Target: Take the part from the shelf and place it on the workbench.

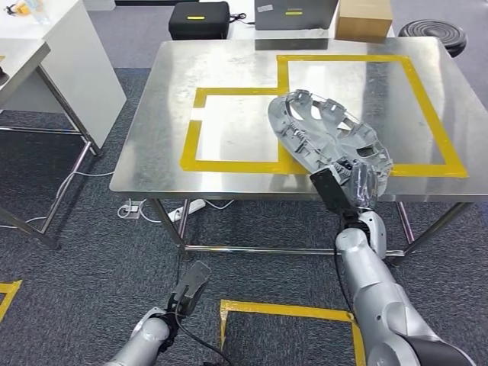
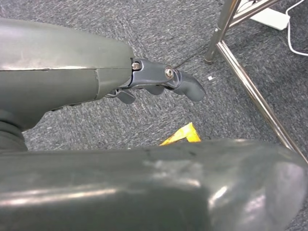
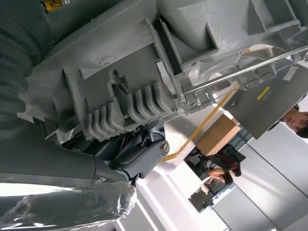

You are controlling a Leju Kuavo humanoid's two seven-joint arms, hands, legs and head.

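The part is a silver-grey wheel cover point(image 1: 325, 133), tilted over the front right of the steel workbench point(image 1: 155, 130). My right hand point(image 1: 345, 183) grips its near rim, just past the bench's front edge. Up close in the right wrist view, the cover's ribbed grey underside point(image 3: 120, 91) lies against my fingers point(image 3: 145, 154). The cover hangs above the yellow tape rectangles point(image 1: 198, 126) on the bench; I cannot tell whether its far edge touches the surface. My left hand point(image 1: 190, 286) hangs low over the carpet, holding nothing, fingers point(image 2: 163, 79) stretched out.
A white table point(image 1: 63, 69) stands at the left. Behind the bench are a black case point(image 1: 198, 19), a grey box and a cardboard box point(image 1: 364, 19). Yellow floor tape point(image 1: 287, 311) marks the carpet near my feet. A power strip point(image 1: 190, 206) and cables lie under the bench.
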